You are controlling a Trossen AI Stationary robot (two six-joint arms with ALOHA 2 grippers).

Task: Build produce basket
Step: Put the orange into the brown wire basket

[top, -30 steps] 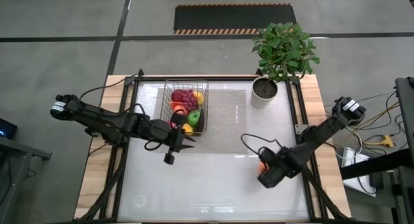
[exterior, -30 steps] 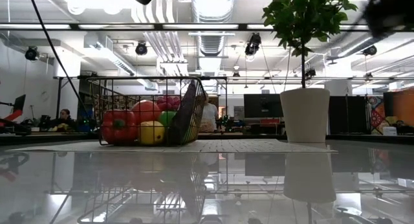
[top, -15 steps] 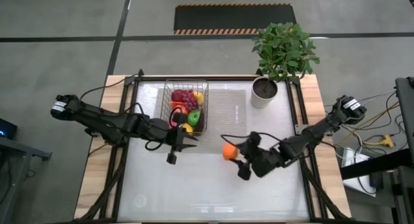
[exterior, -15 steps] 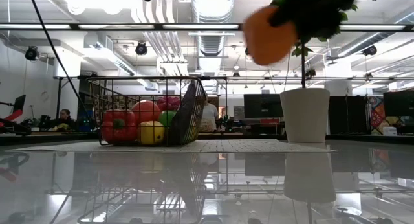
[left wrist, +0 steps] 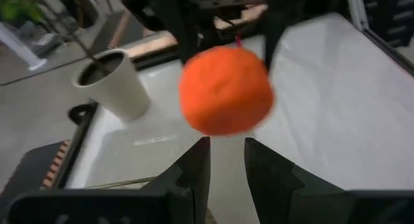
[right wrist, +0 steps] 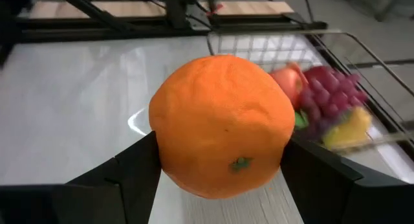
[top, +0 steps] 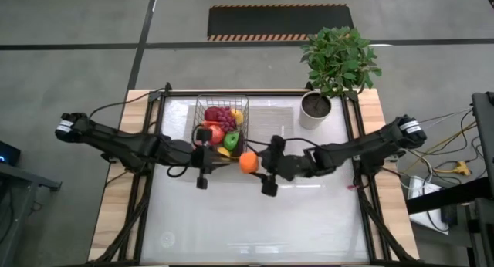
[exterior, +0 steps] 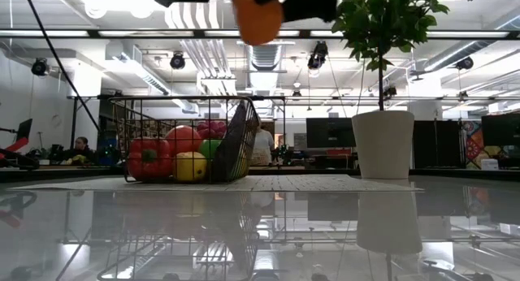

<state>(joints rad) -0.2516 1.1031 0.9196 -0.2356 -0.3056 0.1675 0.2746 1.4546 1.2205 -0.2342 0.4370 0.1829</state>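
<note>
The wire basket (top: pixel 197 119) stands at the far left of the table on a pale ribbed mat and holds produce (top: pixel 219 125): red pepper, apples, grapes, yellow fruit (exterior: pixel 175 155). My right gripper (top: pixel 253 163) is shut on an orange (top: pixel 248 162), high above the table beside the basket's near right corner (exterior: pixel 256 17). My left gripper (top: pixel 222 157) hovers at the basket's near edge and points at the orange (left wrist: pixel 225 98). Its fingers (left wrist: pixel 226 160) stand a narrow gap apart with nothing between them. My right gripper pinches the orange by two opposite sides (right wrist: pixel 165 130) between its two fingers (right wrist: pixel 132 172). The fingers reach in from the table's right, slanting slightly down. The orange is lifted clear of the table, its green stem spot (right wrist: pixel 240 163) facing the wrist camera.
A white pot (top: pixel 315 111) with a leafy green plant (top: pixel 340 59) stands at the far right of the table (exterior: pixel 382 143). The ribbed mat (top: pixel 270 132) runs between basket and pot. The glossy near half of the table (top: pixel 255 221) is bare.
My right gripper has risen from the table's near right with the orange and swung it toward the table's left and far side, up to the basket. Its wrist rolled and tipped from pointing down to nearly level. The orange stays in its fingers.
</note>
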